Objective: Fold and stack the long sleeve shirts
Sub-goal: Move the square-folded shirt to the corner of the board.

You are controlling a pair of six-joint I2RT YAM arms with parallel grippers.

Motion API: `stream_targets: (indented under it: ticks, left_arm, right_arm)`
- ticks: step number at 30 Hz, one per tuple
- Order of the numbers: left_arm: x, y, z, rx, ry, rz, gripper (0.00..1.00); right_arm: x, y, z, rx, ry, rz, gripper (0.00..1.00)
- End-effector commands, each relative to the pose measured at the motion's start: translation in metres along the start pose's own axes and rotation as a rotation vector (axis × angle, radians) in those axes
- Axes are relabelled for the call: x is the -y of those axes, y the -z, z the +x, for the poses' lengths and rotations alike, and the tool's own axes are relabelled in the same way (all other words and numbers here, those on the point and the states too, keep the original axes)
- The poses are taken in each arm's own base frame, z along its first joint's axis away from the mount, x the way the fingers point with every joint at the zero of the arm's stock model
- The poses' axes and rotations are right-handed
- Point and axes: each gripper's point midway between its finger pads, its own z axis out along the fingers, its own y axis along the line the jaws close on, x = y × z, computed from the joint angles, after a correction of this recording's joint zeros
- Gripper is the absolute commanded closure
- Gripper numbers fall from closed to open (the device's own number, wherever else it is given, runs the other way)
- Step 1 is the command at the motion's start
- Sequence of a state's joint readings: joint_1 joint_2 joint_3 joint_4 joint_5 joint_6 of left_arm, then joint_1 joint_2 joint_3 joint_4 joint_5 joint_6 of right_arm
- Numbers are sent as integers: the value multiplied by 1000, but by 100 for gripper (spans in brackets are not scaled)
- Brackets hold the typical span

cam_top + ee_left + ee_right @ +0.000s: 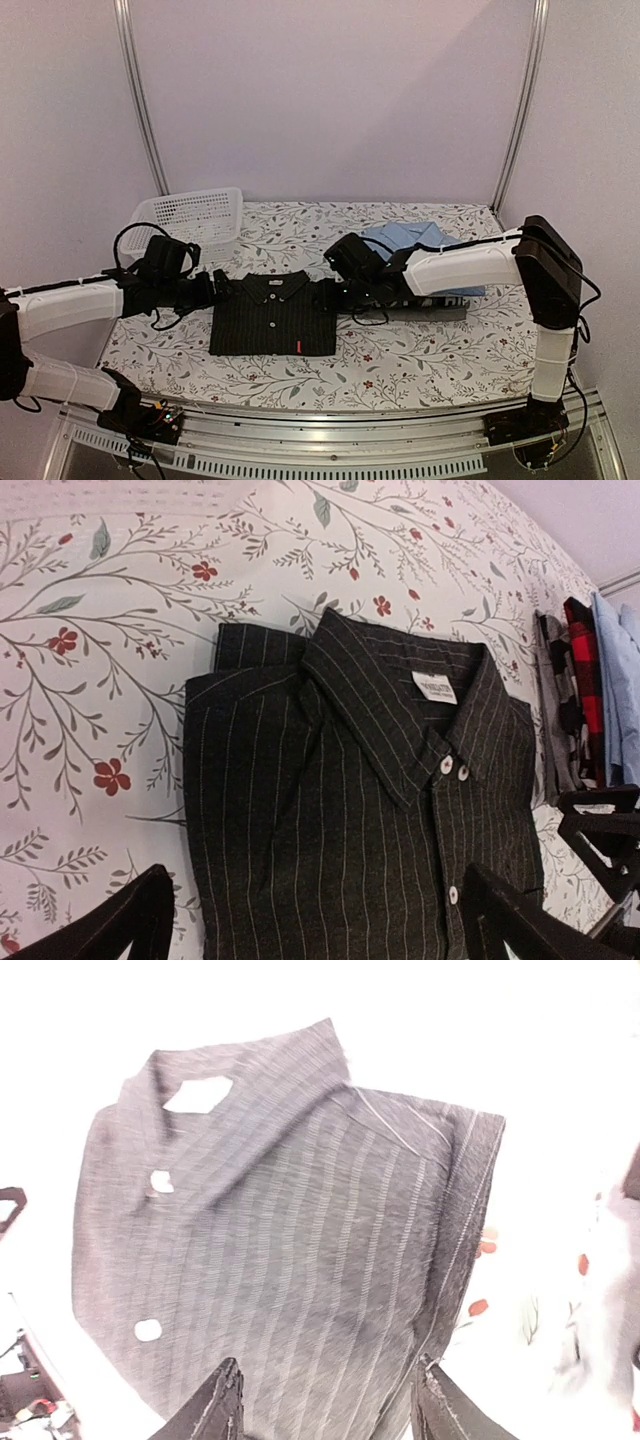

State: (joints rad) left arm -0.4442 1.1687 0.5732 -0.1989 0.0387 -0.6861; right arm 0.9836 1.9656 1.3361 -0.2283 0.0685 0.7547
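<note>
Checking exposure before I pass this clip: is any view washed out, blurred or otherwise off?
Right wrist: badly overexposed, the tablecloth blown to white, the black shirt washed to grey and slightly soft. Left wrist: well exposed and sharp, pinstripes crisp. Top external: even, soft light, no glare.

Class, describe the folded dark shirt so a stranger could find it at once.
Start at the floral-patterned table. Near its front, left of centre, lies the black shirt, folded square, collar toward the back. Unlike the light blue shirt behind it to the right and the white basket, it is dark with pale pinstripes and white buttons.
</note>
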Motion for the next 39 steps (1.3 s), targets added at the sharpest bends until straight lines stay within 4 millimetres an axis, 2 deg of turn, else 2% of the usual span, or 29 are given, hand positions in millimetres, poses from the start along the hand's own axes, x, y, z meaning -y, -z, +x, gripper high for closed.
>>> stream_targets:
  ticks: [1, 7, 12, 25, 29, 33, 39]
  left_arm:
    - [-11, -6, 7, -25, 11, -25, 0]
    - [-18, -11, 35, -116, 29, -16, 0]
    - [-25, -11, 52, -167, 40, -25, 0]
    - [-25, -16, 95, -272, 92, -21, 0]
    - [-25, -16, 102, -285, 101, -23, 1]
    - [-21, -15, 107, -298, 109, -15, 8]
    - [-20, -10, 128, -356, 125, -20, 40]
  right_arm:
    - [21, -21, 22, -76, 30, 86, 44]
    - [37, -24, 34, -89, 32, 135, 44]
    - [36, -29, 38, -100, 36, 120, 45]
    - [39, -38, 50, -143, 68, 113, 47]
    - [43, -38, 55, -154, 74, 117, 47]
    - [42, -39, 59, -167, 75, 101, 49]
    - [47, -35, 69, -192, 79, 102, 62]
